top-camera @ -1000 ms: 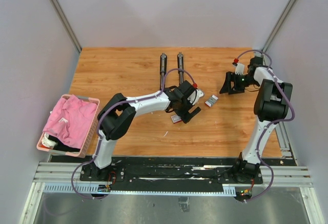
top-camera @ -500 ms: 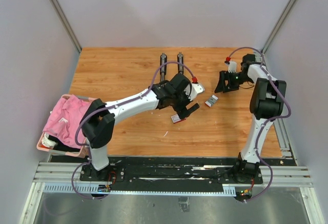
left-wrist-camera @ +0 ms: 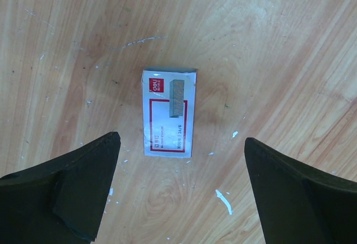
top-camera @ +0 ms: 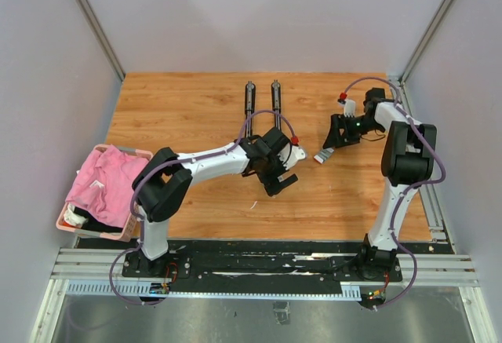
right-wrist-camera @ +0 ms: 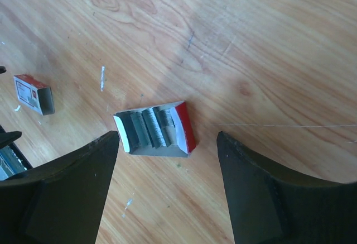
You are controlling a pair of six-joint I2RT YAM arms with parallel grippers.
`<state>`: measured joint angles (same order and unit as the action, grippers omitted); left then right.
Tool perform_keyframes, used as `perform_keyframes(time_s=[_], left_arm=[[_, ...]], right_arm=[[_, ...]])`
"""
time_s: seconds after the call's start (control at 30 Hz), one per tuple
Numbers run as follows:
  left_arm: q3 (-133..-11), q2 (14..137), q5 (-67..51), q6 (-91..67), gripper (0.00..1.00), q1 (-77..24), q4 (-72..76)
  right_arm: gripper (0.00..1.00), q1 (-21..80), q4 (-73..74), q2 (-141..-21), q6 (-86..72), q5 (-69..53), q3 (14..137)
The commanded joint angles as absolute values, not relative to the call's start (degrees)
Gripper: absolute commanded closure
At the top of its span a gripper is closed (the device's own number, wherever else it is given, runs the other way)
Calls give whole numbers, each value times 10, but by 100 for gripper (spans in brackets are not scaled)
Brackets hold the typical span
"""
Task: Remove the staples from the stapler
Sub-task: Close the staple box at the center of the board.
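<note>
Left wrist view: left tool [left-wrist-camera: 181, 139] spread wide, empty, over a red-and-white box [left-wrist-camera: 169, 115] marked "deli"; right wrist view: right tool [right-wrist-camera: 167, 135] wide, empty, over boxed staples [right-wrist-camera: 157, 127].

The orange-brown wooden table [left-wrist-camera: 268, 43] looked smooth and lightly varnished, with its grain showing and white scuffs flecked across it. The small open-ended red-and-white cardboard box [left-wrist-camera: 169, 113] had a faintly glossy printed face. In the open red-and-white card tray [right-wrist-camera: 187, 129], the silvery-grey metal staples [right-wrist-camera: 159, 127] gave a dull sheen. The left gripper [left-wrist-camera: 181, 142] had matt black plastic fingers [left-wrist-camera: 67, 194]. The pink cloth [top-camera: 106, 178] looked soft and crumpled.
</note>
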<state>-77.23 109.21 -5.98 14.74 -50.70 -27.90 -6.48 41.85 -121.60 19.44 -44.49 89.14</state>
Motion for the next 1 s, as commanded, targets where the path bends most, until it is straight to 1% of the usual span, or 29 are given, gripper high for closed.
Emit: perform_keyframes(time_s=[0.0,0.1,0.13,0.47,0.53,0.67,0.73,0.77,0.97], left_arm=[[-769,1109,-47,163,2,-505,-266],[-771,1117,-45,164,0,-506,-265],[-771,1120,-44,164,1,-505,-265],[-767,1136,-13,168,18,-505,-253],[-766,1137,-9,168,19,-504,-252],[-767,1141,-8,166,29,-503,-250],[-771,1143,-10,167,38,-502,-252],[-772,1145,-9,168,39,-502,-252],[-773,1153,-2,170,40,-502,-252]], right_arm=[[27,-51,443,-1217,204,-448,861],[27,-46,442,-1212,205,-456,842],[27,-45,441,-1210,206,-459,837],[27,-35,441,-1182,206,-492,785],[27,-31,438,-1176,206,-496,776],[27,-22,433,-1177,204,-502,776],[27,-19,430,-1180,203,-501,776],[27,-17,427,-1182,201,-499,777],[27,-14,383,-1164,163,-449,762]])
